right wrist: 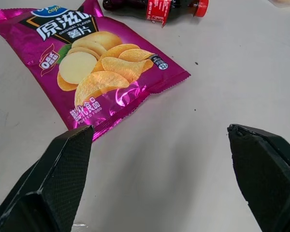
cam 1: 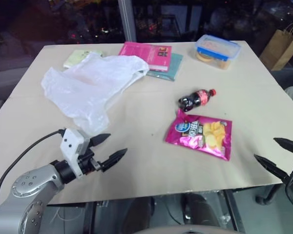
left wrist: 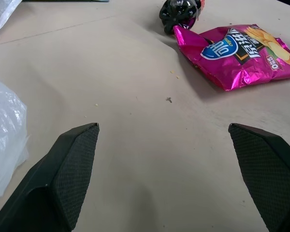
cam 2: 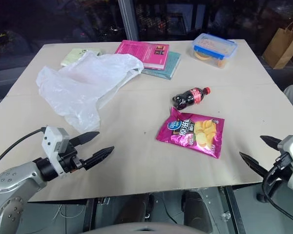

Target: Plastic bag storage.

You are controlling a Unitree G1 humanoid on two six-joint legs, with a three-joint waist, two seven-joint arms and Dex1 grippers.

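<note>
The plastic bag (cam 1: 90, 87), thin, crinkly and translucent white, lies spread on the left half of the table; its edge (left wrist: 5, 140) also shows in the left wrist view. My left gripper (cam 1: 110, 147) hovers open over the table's near left part, just in front of the bag, with nothing between its fingers. At the near right edge my right gripper (cam 1: 276, 152) is open and empty too, pointing toward the pink chips packet (right wrist: 94, 67).
A pink chips packet (cam 1: 201, 134) and a small cola bottle (cam 1: 196, 99) lie right of centre. At the back are a pink book (cam 1: 145, 55) on a teal one, a pale green pad (cam 1: 78, 57) and a blue-lidded food box (cam 1: 217, 50). A brown paper bag (cam 1: 281, 46) stands beyond the table's far right.
</note>
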